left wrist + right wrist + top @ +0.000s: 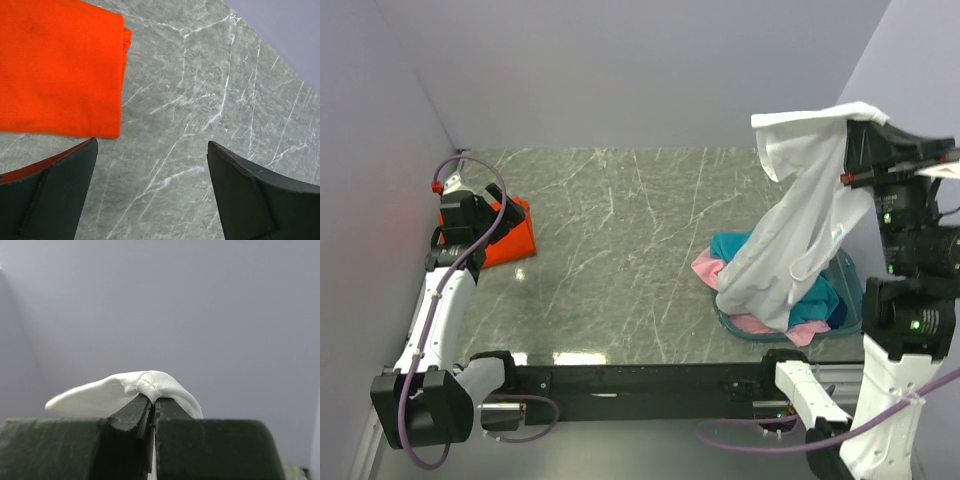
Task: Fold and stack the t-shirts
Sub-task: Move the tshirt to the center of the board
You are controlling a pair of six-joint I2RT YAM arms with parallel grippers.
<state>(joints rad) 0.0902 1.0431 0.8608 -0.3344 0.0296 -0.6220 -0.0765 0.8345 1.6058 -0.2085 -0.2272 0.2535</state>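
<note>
Top view: the right gripper (855,125) clamps a white t-shirt (800,220), which hangs over the basket (850,290) at the tabletop's (620,230) right edge. A folded orange t-shirt (510,240) lies at the left edge. Left wrist: the left gripper (150,185) is spread wide at the orange fold's edge. Right wrist: jaws pinched on white cloth

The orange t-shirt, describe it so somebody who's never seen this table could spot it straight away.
Start at the grey marble table and go to its left edge, where the open left gripper hovers. The orange t-shirt lies there folded flat; it is the only shirt on that side, away from the heap in the basket at the right.
</note>
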